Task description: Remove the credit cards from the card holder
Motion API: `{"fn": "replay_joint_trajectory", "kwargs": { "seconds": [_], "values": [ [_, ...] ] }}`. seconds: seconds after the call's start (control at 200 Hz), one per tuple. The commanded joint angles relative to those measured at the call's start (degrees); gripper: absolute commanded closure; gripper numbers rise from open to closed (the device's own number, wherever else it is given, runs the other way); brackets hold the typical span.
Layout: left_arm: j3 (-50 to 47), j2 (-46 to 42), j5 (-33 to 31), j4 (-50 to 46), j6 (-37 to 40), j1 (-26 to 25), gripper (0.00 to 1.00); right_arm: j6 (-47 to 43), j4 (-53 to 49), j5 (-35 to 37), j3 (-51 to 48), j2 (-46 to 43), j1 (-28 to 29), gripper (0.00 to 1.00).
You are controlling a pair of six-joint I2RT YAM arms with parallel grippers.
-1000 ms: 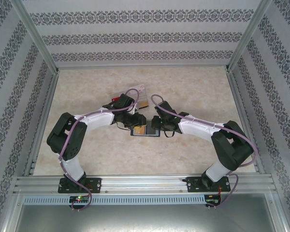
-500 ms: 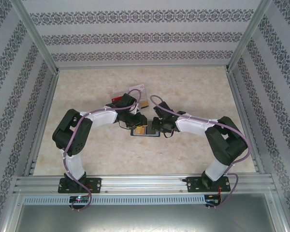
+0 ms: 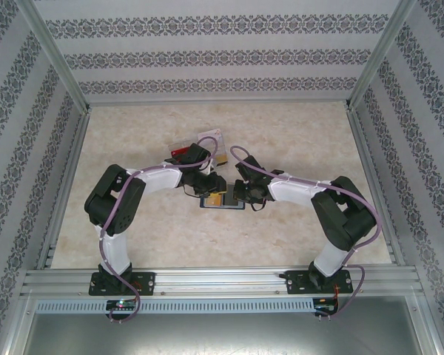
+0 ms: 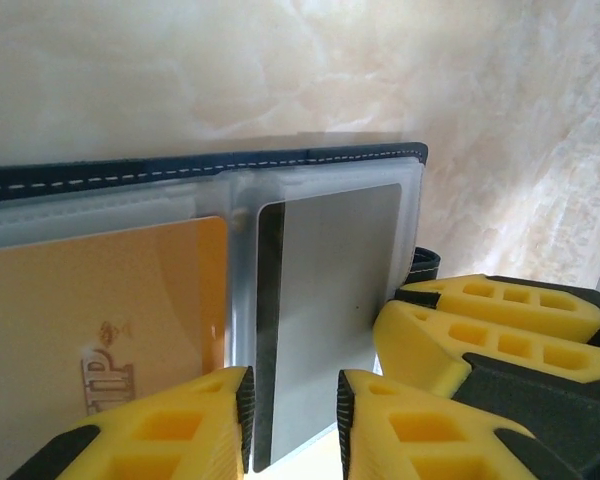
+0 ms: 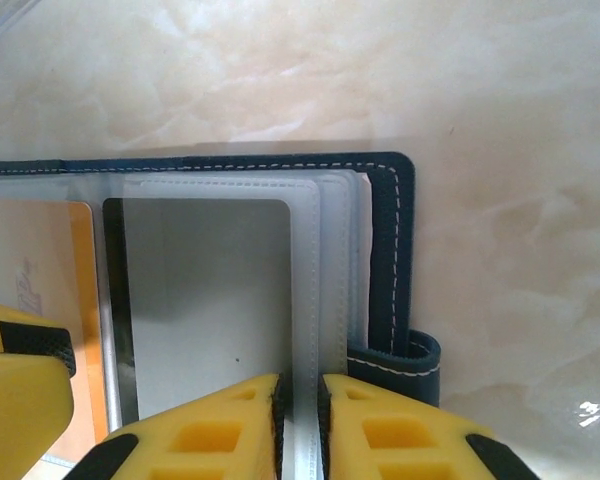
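As card holder (image 5: 392, 250) lies open crosswise, right fingers (image 5: 220, 425) pinch it, left fingers (image 4: 170, 425) unclear

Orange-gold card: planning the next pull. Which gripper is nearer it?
Left. The left gripper is over the dark card, beside the orange-gold card; the right gripper is beyond the dark card, at the clear sleeves.

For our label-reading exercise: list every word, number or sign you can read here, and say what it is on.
"TIP" (first letter unsure): raised letters, sideways, on the orange-gold card in the card holder.
Emblem beside it: too blurred.
Grey-looking card: no print seen.
Loose cards, top view: too small.
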Motion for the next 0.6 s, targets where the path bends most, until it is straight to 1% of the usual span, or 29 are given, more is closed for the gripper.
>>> {"fn": "replay_joint_trajectory", "kwargs": {
  "seconds": [0.0,0.2,0.595],
  "values": [
    [1.0,0.3,0.3,-2.1,2.3,0.6,0.69,-0.2,-1.3,-0.5,1.0,1.8,-0.6,0.8],
    [1.1,1.5,1.7,-1.8,1.8,0.6,0.69,-0.1,-1.5,-0.6,1.4,2.9,-0.7,0.81],
    [0.7,2.0,0.3,-1.6,1.7,0.6,0.69,-0.1,-2.9,-0.8,2.8,4.5,-0.9,0.81]
  ]
}}
